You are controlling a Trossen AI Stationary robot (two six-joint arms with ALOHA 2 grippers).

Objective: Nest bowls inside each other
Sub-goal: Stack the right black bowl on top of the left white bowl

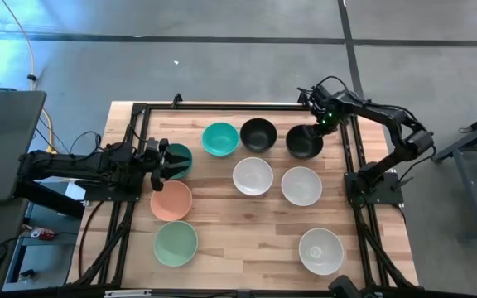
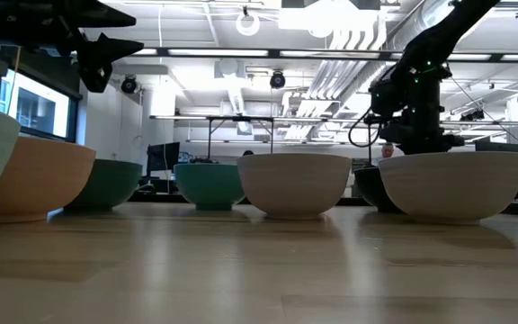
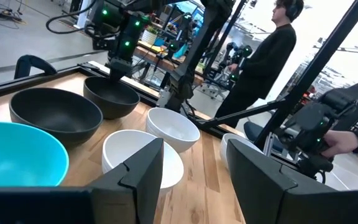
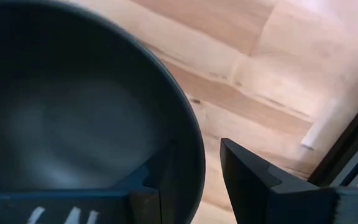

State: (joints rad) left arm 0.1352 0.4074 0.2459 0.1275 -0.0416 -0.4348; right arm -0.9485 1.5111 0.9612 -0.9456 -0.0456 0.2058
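Now right gripper (image 4: 188,186) straddling rim of black bowl (image 1: 304,142), jaws parted, not yet clamping; closing squarely on rim advised; left gripper (image 1: 166,159) hovering over dark green bowl (image 1: 180,157), jaws open, empty.

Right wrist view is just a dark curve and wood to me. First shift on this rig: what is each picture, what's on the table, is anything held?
Two robot arms work at a wooden table. The high view looks straight down, the low view looks level across the tabletop, and each wrist view looks past that arm's own fingers. Nine bowls stand apart, none nested: teal bowl, dark green bowl, peach bowl, mint green bowl, three white bowls, and two black. Your dark curve is the right-hand black bowl. The right gripper is open astride its rim, not clamped. The other black bowl stands beside it. The left gripper is open and empty, over the dark green bowl.
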